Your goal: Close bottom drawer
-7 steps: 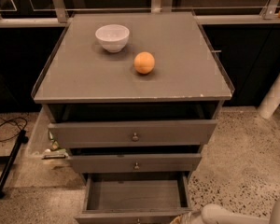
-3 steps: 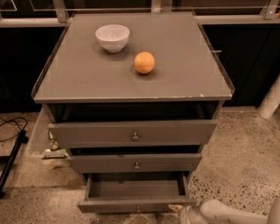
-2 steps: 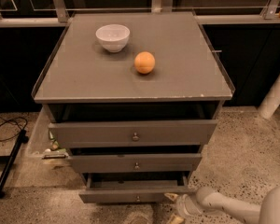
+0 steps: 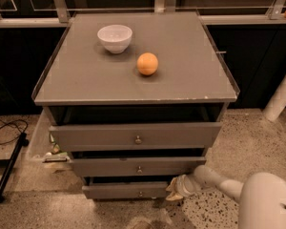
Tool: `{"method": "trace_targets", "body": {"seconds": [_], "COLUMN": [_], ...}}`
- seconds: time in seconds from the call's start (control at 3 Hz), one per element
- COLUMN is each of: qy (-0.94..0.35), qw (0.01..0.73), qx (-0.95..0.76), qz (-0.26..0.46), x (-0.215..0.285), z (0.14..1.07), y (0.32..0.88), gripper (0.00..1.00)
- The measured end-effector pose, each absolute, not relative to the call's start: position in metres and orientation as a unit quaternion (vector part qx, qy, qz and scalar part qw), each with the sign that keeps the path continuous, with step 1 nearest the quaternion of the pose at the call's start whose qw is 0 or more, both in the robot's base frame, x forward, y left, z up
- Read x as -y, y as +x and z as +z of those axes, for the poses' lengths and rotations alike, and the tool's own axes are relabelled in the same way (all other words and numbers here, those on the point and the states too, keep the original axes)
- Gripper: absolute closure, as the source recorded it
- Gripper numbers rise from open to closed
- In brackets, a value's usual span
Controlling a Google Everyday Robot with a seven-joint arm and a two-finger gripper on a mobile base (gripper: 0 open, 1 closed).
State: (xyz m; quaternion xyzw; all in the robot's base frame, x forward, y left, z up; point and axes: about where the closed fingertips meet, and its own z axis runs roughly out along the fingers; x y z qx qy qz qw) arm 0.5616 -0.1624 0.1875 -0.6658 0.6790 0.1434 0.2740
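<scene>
Nearest us, our pale two-finger gripper claw (image 4: 174,191) meets the right end of the flat grey wooden bottom drawer (image 4: 124,191), just left of it and nearly shut, placed there to push it home. How far the claw is open, we cannot tell. Far above, a round orange fruit (image 4: 147,63) and a white ceramic bowl (image 4: 115,37) sit clear of the push.

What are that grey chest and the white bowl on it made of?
The chest looks like wood painted matt grey; pale chips show along its top's front edge. The white bowl seems glazed ceramic, perhaps plastic: smooth, softly shiny. The gripper sits at the right end of the bottom drawer, whose small knob looks metallic.
</scene>
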Motion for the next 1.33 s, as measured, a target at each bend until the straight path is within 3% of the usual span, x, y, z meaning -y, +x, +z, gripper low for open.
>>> {"method": "trace_targets", "body": {"seconds": [0.67, 1.0, 1.33], "qy": [-0.666, -0.666, -0.673], "qw": [0.276, 0.276, 0.266], "qx": [-0.679, -0.678, -0.67], "qz": [0.139, 0.139, 0.165], "x": [0.16, 0.158, 0.159], "z": [0.19, 0.19, 0.199], "y": [0.556, 0.549, 0.504], "gripper": [0.0, 0.17, 0.41]}}
